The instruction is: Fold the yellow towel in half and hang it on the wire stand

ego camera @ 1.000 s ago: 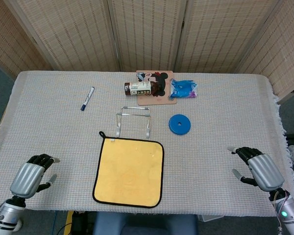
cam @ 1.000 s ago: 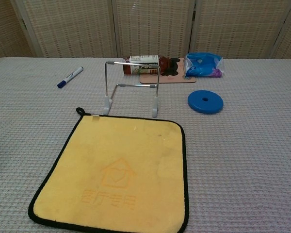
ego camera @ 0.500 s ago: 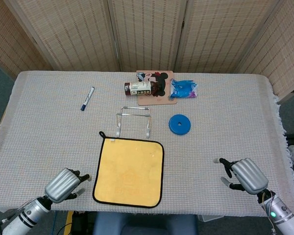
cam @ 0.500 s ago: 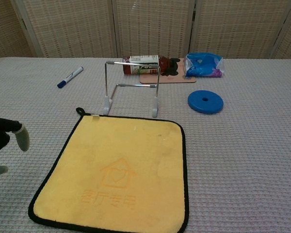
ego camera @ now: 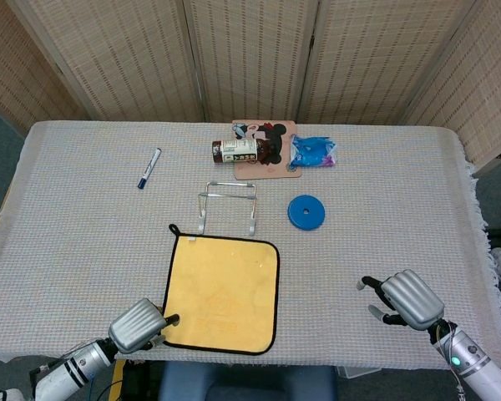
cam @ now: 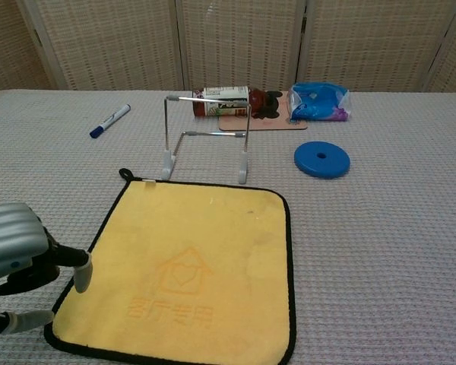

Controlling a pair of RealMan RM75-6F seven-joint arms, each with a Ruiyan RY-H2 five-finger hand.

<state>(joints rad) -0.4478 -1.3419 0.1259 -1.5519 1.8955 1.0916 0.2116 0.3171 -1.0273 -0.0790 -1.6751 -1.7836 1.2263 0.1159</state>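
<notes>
The yellow towel [ego camera: 222, 289] [cam: 184, 270] with a black border lies flat near the table's front edge. Just behind it the wire stand [ego camera: 227, 205] [cam: 206, 139] stands upright and bare. My left hand [ego camera: 140, 325] [cam: 19, 259] sits at the towel's near left corner, fingers apart, a fingertip [cam: 82, 277] close over the black hem; it holds nothing. My right hand [ego camera: 403, 299] hovers to the right of the towel, well apart from it, fingers spread and empty. The chest view does not show the right hand.
A blue disc [ego camera: 306, 211] [cam: 321, 160] lies right of the stand. Behind are a brown bottle [ego camera: 236, 150] on its side on a printed mat [ego camera: 267, 159], a blue packet [ego camera: 313, 151] and a marker pen [ego camera: 149, 168]. Woven screens close off the back.
My left hand has moved right and nearer, from the table's left side to the towel's near left corner. My right hand has drifted left and slightly down toward the towel.
</notes>
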